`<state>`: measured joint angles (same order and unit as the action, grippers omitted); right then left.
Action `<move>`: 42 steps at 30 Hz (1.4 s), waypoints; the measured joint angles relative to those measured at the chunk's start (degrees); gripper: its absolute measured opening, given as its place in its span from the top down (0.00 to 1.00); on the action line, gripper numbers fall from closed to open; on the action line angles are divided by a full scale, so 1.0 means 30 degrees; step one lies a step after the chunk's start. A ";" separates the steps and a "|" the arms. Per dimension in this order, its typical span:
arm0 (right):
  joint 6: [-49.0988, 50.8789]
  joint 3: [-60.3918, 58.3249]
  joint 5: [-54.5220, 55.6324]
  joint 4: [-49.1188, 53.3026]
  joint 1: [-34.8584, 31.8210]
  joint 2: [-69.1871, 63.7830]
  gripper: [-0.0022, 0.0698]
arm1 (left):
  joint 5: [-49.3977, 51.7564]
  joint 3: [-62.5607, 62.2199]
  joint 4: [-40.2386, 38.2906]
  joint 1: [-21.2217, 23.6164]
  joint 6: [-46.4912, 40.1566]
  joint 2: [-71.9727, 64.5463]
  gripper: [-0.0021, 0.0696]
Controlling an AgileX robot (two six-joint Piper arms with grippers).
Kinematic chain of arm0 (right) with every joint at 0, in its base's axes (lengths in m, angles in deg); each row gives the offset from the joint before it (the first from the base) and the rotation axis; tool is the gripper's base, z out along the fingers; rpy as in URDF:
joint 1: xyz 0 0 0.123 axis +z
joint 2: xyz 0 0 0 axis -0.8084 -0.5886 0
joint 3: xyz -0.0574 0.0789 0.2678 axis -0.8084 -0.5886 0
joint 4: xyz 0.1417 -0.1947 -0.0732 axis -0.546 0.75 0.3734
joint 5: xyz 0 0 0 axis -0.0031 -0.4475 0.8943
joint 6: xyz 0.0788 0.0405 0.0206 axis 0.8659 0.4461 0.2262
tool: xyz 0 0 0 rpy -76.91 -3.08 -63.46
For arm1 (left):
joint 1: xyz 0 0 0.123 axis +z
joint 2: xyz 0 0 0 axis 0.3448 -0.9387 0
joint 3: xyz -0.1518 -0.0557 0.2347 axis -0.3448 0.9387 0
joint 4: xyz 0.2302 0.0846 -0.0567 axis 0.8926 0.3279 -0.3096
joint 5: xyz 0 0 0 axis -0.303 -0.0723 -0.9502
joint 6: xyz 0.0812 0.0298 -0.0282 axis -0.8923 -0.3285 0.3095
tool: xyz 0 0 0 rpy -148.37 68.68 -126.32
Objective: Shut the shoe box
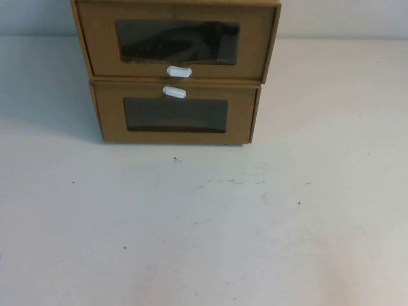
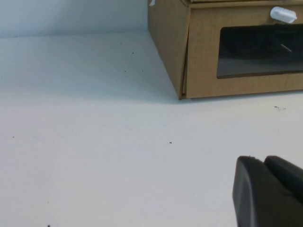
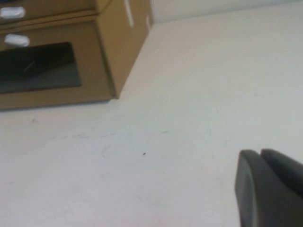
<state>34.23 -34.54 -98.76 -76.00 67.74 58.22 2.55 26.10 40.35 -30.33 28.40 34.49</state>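
Two brown cardboard boxes are stacked at the far middle of the table. The upper one is the shoe box: it has a dark window and a white pull tab just below it. Its front looks slightly proud of the box beneath, and I cannot tell by how much. In the right wrist view only a strip of the shoe box shows. Neither arm appears in the high view. My left gripper is shut and empty, low over the table, short of the stack's left corner. My right gripper is shut and empty, short of its right corner.
The twin lower box carries its white tab above its window and bears the shoe box. It also shows in the left wrist view as the lower box. The white table stretches bare in front, with a pale wall behind.
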 joint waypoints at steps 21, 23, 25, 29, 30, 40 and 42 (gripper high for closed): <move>-0.3880 -0.0741 -0.0569 -0.1017 -0.2871 0.1484 0.99 | 0.0044 0.0000 0.0000 0.0000 0.0000 0.0032 0.98; -0.5257 -0.0741 -0.0693 -0.1815 -0.2871 0.1484 0.99 | 0.0044 0.0000 0.0000 0.0000 0.0000 0.0032 0.98; -0.5827 -0.0741 -0.1348 -0.2202 -0.2903 0.1484 0.99 | 0.0044 0.0000 0.0000 0.0000 0.0000 0.0032 0.98; -0.6136 -0.0758 -0.2651 -0.2356 -0.2952 0.1484 0.99 | 0.0044 0.0000 0.0000 0.0000 0.0000 0.0032 0.98; -0.6165 -0.0758 -0.2690 -0.2391 -0.2985 0.1484 0.99 | 0.0044 0.0000 0.0000 0.0000 0.0000 0.0032 0.98; -0.6211 -0.0758 -0.2703 -0.2391 -0.2985 0.1484 0.99 | 0.0044 0.0000 0.0000 0.0000 0.0000 0.0032 0.98; -0.6211 -0.0758 -0.2703 -0.2391 -0.2985 0.1484 0.99 | 0.0044 0.0000 0.0000 0.0000 0.0000 0.0032 0.98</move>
<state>15.59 -36.81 -106.87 -83.17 58.79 62.67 2.68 26.10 40.35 -30.33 28.40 34.58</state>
